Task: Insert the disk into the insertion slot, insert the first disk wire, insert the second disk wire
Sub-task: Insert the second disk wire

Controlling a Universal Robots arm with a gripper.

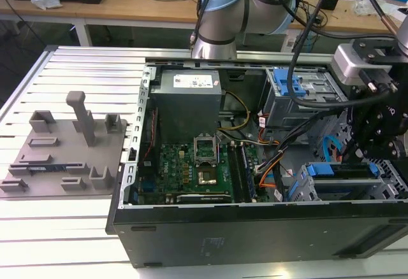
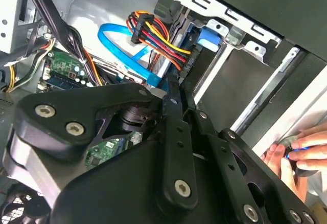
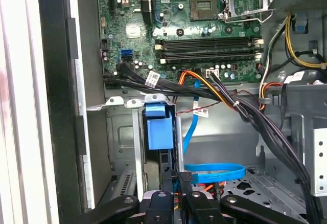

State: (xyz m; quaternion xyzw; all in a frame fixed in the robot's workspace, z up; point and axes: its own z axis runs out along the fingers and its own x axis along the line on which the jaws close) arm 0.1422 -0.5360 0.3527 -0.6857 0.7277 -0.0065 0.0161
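The disk (image 1: 338, 171), silver in a blue carrier (image 3: 159, 128), sits inside the insertion slot (image 1: 302, 185), a grey perforated cage (image 3: 120, 138) at the case's front corner on the exterior view's right. My black gripper (image 1: 364, 151) hangs right over the disk's connector end. In both wrist views its fingers (image 2: 172, 87) are pressed together on the black plug (image 3: 185, 177) of a flat blue disk wire (image 2: 122, 34). A bundle of red, yellow and orange wires (image 2: 162, 39) runs to a black plug beside the disk's edge; I cannot tell whether that plug is seated.
The motherboard (image 1: 191, 167), grey power-supply box (image 1: 189, 104) and taller cage with a blue latch (image 1: 298, 94) stand inside the open case. Black cable bundles (image 3: 255, 116) cross near the slot. A person's hands hold a small thing beyond the case. A grey fixture plate (image 1: 64, 155) lies on the exterior view's left.
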